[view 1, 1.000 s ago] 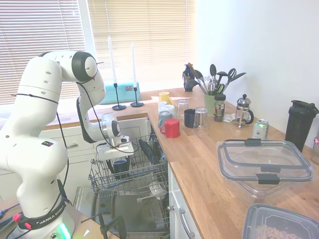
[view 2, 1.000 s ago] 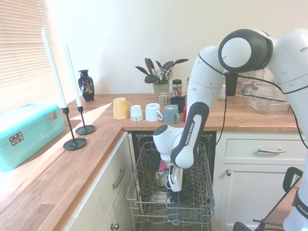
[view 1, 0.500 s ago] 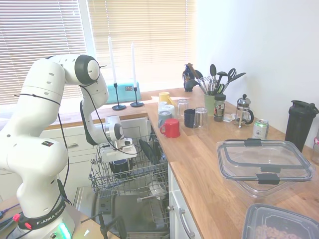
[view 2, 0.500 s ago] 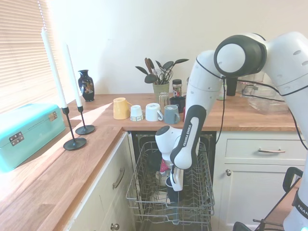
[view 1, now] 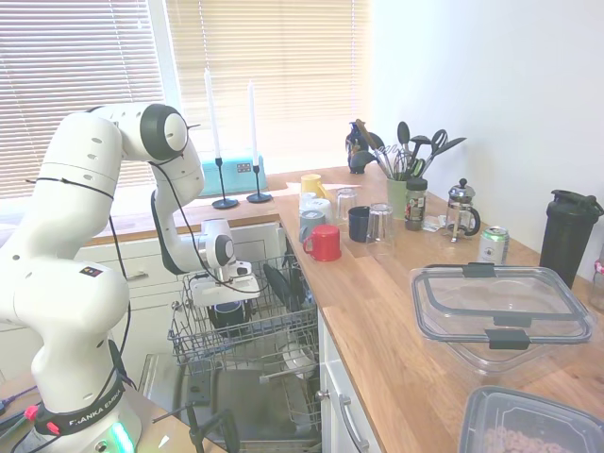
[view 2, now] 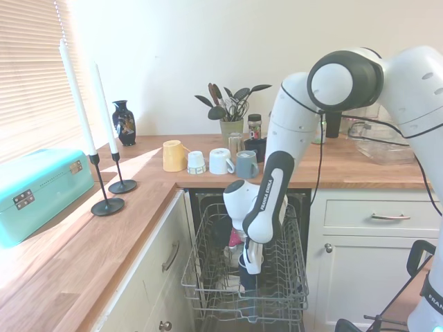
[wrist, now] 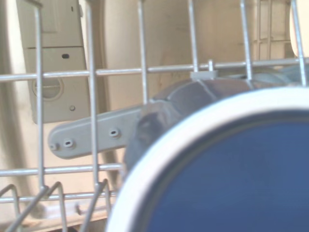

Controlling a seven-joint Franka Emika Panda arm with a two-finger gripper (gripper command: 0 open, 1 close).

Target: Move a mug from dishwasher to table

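Mug (view 1: 226,312) sits in the dishwasher (view 1: 247,332) rack with the end effector (view 1: 226,300) right at its rim, looks like the grasp step, finger state I can't tell; next: confirm grip, lift clear of the tines, carry to the surface (view 1: 396,321).

The surface (view 1: 396,311) was warm oiled wood, its staves showing, smooth with a soft sheen. The dishwasher (view 1: 247,332) held a rack of thin grey coated wire, and white cabinet fronts (view 2: 360,270) looked painted and satin, with metal handles. The arm's shell was glossy white plastic with black joints. The mug (wrist: 231,164) showed a glazed dark blue inside and a pale shiny rim. The red mug (view 1: 325,243) was glossy ceramic, and the storage box (view 1: 500,316) was clear plastic.
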